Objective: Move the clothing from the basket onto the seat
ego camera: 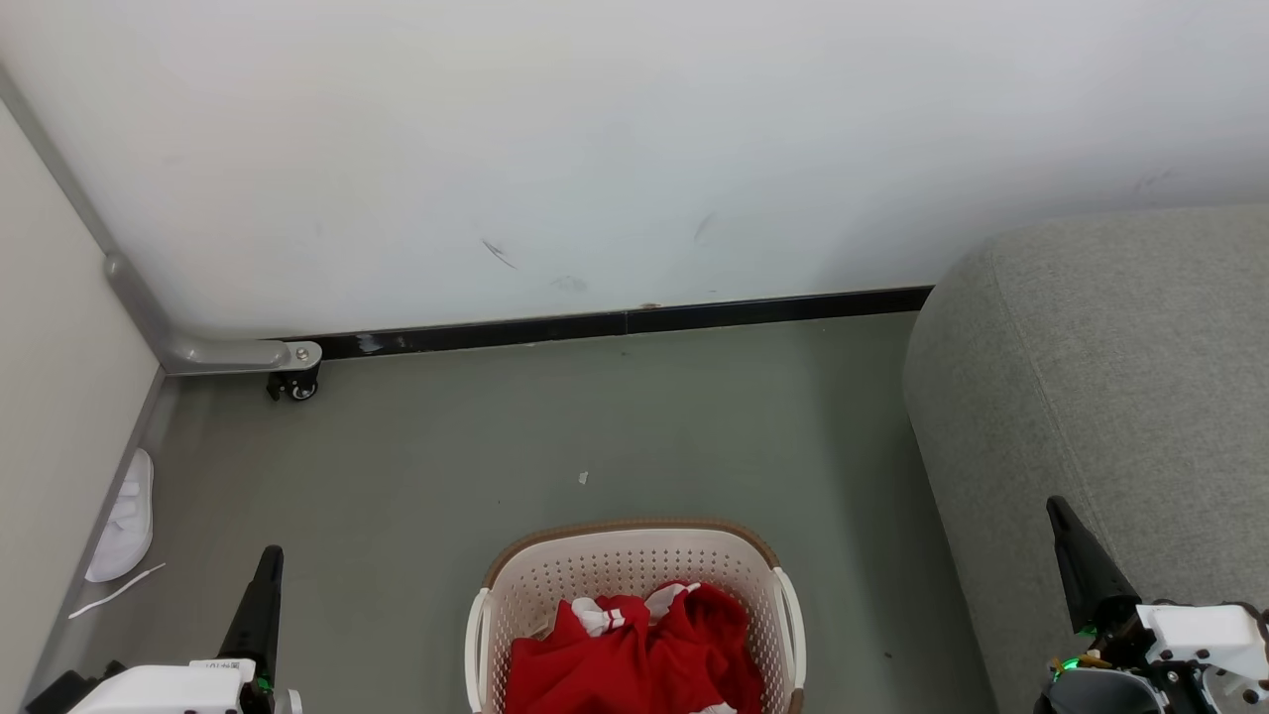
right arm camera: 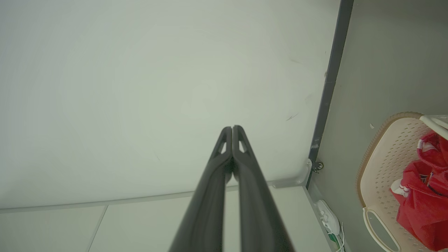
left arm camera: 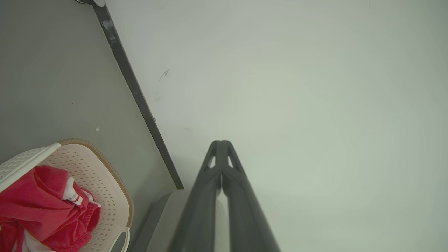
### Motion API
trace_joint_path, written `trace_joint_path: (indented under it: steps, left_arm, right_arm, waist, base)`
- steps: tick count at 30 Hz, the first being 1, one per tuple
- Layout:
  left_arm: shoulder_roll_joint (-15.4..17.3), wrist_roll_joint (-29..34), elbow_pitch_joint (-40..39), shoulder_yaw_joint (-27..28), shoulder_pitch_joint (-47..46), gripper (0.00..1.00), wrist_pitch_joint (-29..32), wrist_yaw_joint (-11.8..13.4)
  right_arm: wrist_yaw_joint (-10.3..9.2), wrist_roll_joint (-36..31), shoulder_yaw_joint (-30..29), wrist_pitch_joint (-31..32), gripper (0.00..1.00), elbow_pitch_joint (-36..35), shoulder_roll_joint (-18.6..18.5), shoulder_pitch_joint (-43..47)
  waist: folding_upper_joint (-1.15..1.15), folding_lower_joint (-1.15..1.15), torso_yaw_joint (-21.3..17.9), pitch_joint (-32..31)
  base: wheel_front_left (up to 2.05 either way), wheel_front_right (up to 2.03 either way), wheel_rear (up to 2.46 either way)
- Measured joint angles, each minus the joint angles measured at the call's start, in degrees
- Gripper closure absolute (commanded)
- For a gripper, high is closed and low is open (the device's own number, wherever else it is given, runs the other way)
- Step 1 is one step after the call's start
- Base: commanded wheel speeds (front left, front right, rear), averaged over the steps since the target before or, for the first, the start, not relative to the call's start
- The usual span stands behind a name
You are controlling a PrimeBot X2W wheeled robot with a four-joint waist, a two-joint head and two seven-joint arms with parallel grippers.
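Both grippers were empty, with their fingers pressed together. The left gripper [ego camera: 270, 565] hung to the left of the basket [ego camera: 627, 527]. The right gripper [ego camera: 1063, 521] hung to its right, close by the grey sofa [ego camera: 1120, 377]. Neither one touched anything. The red clothes [ego camera: 634, 650] lay in a crumpled heap inside the basket, between the two grippers. No clothes were on the sofa yet.

Here is what I think could go wrong. A closed gripper would only poke the heap, so it had to open first. The clothes looked tangled, so one pull might lift the light basket too, or tip it over. A loose end might hang down and slip onto the floor [ego camera: 595, 416] between the basket and the sofa.
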Motion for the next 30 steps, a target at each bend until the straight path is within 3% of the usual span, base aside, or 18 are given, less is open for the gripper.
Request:
trace_joint_path:
  steps: [30]
  left_arm:
    - [0.00,0.00,0.00,0.00,0.00,1.00,0.00,0.00]
  right_arm:
    - [0.00,-0.23,-0.02,0.01,1.00,0.00,0.03,0.00]
  waist:
    - [0.00,0.00,0.00,0.00]
  base:
    - [0.00,0.00,0.00]
